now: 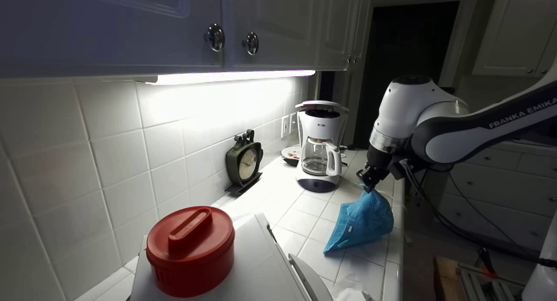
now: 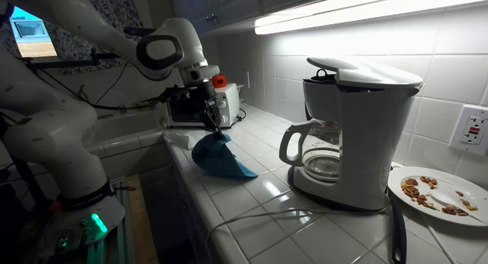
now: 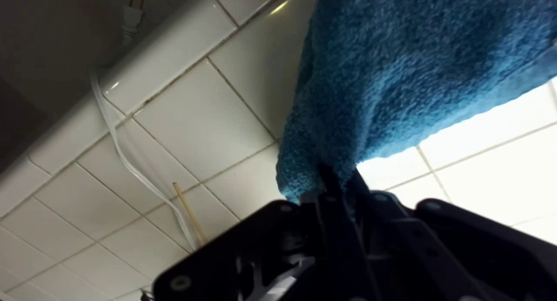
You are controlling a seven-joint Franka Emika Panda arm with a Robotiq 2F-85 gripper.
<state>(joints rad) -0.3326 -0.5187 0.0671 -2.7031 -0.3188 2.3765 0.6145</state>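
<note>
My gripper is shut on a blue terry towel, pinching a bunched upper edge between its fingertips. In both exterior views the gripper points down over the tiled counter near its front edge. The towel hangs folded below the fingers. Its lower edge seems to rest on the tiles. A small tag shows on it in an exterior view. The fingertips are partly hidden in the cloth. A white coffee maker with a glass carafe stands close by.
A red lidded container sits on a white toaster oven. A dark green dial clock or scale leans by the wall. A plate holds nuts. A white cord and a thin stick lie on the counter. Crumpled white wrap lies near the oven.
</note>
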